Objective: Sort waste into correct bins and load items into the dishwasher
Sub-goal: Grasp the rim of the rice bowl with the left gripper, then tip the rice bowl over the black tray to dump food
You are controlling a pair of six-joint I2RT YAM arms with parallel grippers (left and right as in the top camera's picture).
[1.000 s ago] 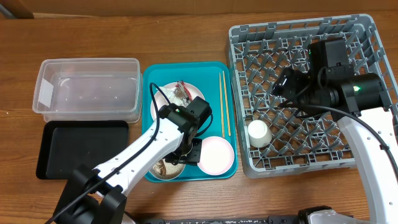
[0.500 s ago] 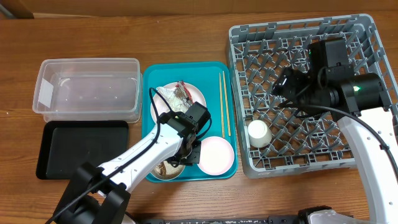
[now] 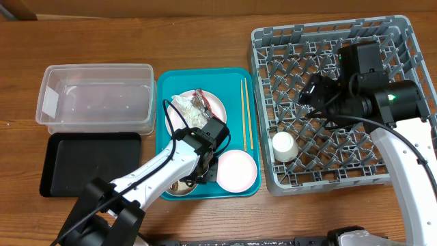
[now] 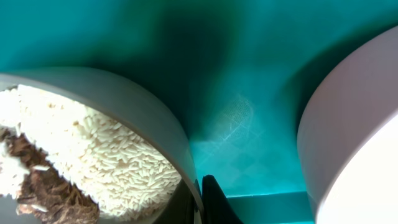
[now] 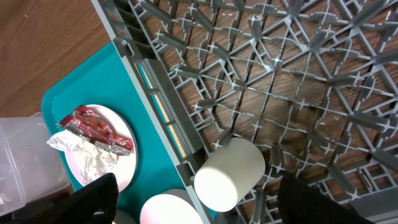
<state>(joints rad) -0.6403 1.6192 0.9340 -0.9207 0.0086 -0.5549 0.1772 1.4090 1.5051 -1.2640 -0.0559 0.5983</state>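
Note:
My left gripper (image 3: 203, 166) is shut on the right rim of the whitish bowl (image 3: 179, 186), one finger inside and one outside (image 4: 200, 200). The bowl (image 4: 134, 102) holds white rice with brown scraps (image 4: 93, 155) and sits at the front of the teal tray. The pink bowl (image 3: 237, 171) stands just to its right. The pale plate (image 3: 213, 106) carries crumpled white and red-striped wrappers (image 3: 191, 102). Two chopsticks (image 3: 246, 123) lie along the tray's right side. The white cup (image 3: 283, 145) lies in the grey dish rack (image 3: 403, 41). My right gripper (image 3: 311, 92) hangs open over the rack, above the cup (image 5: 229, 173).
The clear tub (image 3: 95, 75) stands at the left, with the black tray (image 3: 51, 167) in front of it. The teal serving tray (image 3: 164, 85) sits between them and the rack. The rack wall (image 5: 161, 118) separates the cup from the tray.
My left gripper has moved down onto the rim of the rice bowl. The right arm has not moved.

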